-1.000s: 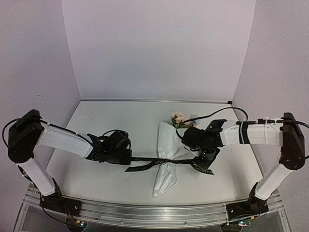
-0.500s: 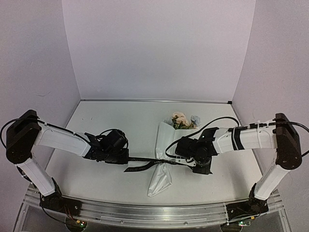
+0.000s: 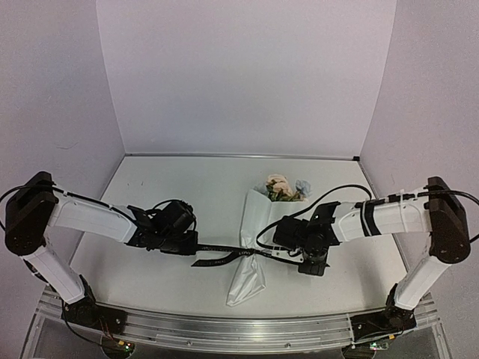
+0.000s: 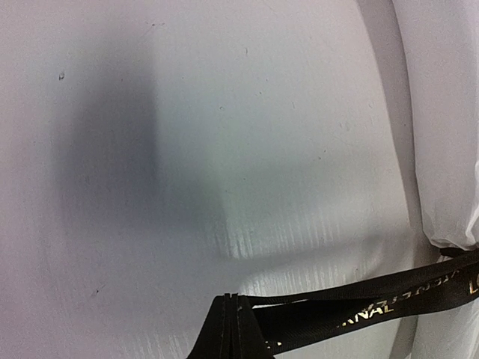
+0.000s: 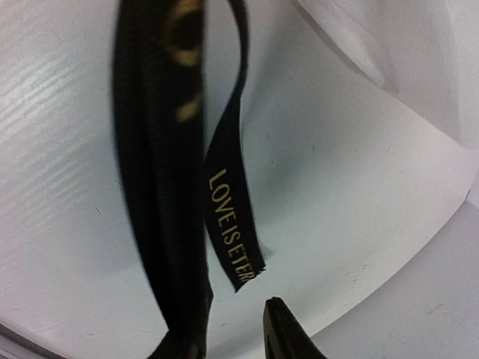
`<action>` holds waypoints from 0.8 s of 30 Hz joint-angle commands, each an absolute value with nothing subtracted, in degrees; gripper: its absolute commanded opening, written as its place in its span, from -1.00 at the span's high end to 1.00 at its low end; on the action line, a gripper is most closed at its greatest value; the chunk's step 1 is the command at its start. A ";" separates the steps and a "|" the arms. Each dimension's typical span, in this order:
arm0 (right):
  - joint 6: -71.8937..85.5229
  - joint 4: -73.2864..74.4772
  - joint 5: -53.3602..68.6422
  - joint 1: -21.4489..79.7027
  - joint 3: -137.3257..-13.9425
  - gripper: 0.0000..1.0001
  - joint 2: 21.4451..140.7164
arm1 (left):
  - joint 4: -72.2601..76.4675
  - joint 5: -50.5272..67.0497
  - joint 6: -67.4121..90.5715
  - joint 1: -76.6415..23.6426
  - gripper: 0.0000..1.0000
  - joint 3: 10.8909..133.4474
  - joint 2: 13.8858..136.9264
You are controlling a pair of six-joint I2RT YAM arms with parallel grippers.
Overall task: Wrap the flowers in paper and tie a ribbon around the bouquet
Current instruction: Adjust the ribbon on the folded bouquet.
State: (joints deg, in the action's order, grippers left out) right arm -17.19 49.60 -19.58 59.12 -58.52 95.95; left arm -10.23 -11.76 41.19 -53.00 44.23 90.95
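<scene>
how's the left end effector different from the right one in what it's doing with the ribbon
The left end effector is shut on one loop of the ribbon's bow, which runs straight to the bouquet. The right end effector has its fingers apart, with a ribbon tail hanging loose beside them. The left sits on the bouquet's left, the right on its right. Both hover low over the table.

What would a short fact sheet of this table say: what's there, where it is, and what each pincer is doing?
bouquet: flowers wrapped in white paper, lying on the table
ribbon: black with pale lettering, crossing the paper's narrow waist
left pincer: shut on one loop of the ribbon's bow
right pincer: by an end of the ribbon; grip unclear
</scene>
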 commanded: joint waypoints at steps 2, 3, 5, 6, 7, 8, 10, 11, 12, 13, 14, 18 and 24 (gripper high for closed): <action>-4.82 55.29 -9.65 58.63 -61.44 0.17 91.57 | -13.66 -13.78 38.50 -54.06 1.00 45.60 89.58; -3.08 55.28 -8.92 58.61 -61.77 0.09 91.18 | -13.46 -13.64 38.55 -54.22 1.00 45.52 89.39; 0.49 54.94 -8.49 58.59 -62.04 -0.08 90.13 | -12.97 -13.39 38.82 -54.49 1.00 45.22 88.81; 2.71 54.55 -8.01 58.56 -61.91 -0.13 89.61 | -12.62 -13.40 38.99 -54.68 1.00 44.96 88.32; 4.34 53.91 -7.64 58.54 -61.65 -0.19 89.02 | -12.43 -13.55 39.33 -54.89 1.00 44.76 87.94; 6.36 53.38 -7.24 58.49 -61.37 -0.25 88.44 | -12.29 -13.72 39.65 -55.16 1.00 44.60 87.58; 10.51 51.87 -5.89 58.13 -60.61 -0.33 87.46 | -11.67 -13.99 40.10 -55.75 1.00 44.33 86.98; 12.30 50.55 -5.69 57.94 -59.86 -0.36 86.80 | -11.44 -14.12 40.35 -56.17 1.00 44.13 86.82; 14.67 49.61 -5.48 57.52 -59.28 -0.39 86.30 | -11.27 -14.31 40.59 -56.59 1.00 44.10 86.82; 17.12 48.79 -5.22 57.08 -58.77 -0.41 85.85 | -11.09 -14.50 40.81 -57.00 1.00 44.09 86.83; 18.80 47.39 -5.07 56.72 -58.00 -0.42 85.25 | -10.85 -14.66 41.04 -57.46 1.00 44.07 86.83; 25.75 41.77 -3.21 54.35 -54.80 -0.45 82.63 | -9.66 -14.86 42.15 -59.44 1.00 44.07 86.72; 33.84 31.75 6.58 48.93 -50.07 -0.53 78.57 | -9.99 -16.96 45.24 -61.17 1.00 43.98 85.77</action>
